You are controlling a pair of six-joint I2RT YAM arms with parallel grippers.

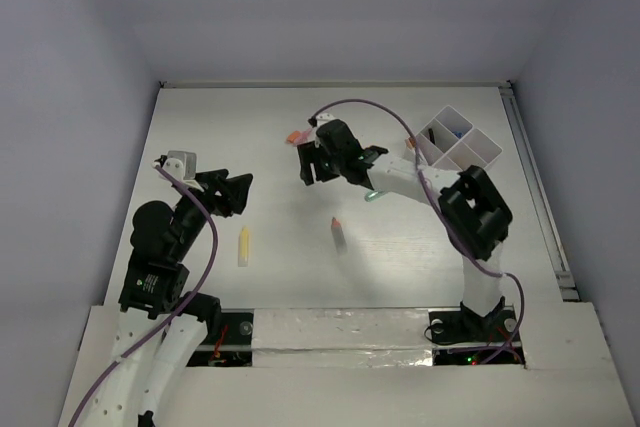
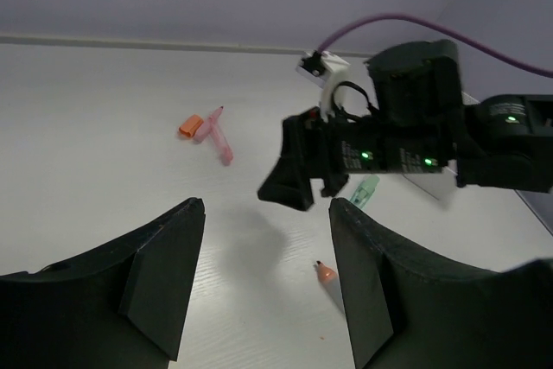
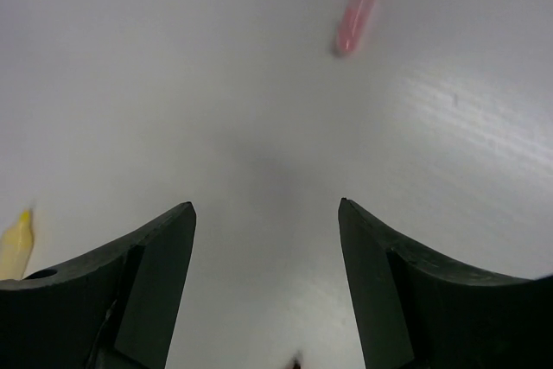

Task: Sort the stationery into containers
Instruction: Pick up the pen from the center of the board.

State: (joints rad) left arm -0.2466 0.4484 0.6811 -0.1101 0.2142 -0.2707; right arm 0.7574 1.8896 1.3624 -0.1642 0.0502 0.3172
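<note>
1. The right gripper [image 3: 265, 209] hung over bare table near the middle, jaws spread and empty. A pink pen [image 3: 359, 6] lay just ahead of it, so I judged it was lining up on that pen.
2. The left gripper [image 2: 266, 205] sat on its own side, jaws also spread with nothing between them, probably to leave the right arm room.
3. Loose stationery lay scattered on the table. An orange bit [image 2: 190, 125] was just beside the pen, and a green tube [image 2: 367, 187] was by the right arm. An orange-capped tube [image 1: 339, 234] and a yellow tube [image 1: 243, 245] lay nearer the bases.
4. The tray [image 1: 490, 152] stood far right, well apart from these items. Dark things showed in two compartments, too small to name. Most of the sorting looked undone.
</note>
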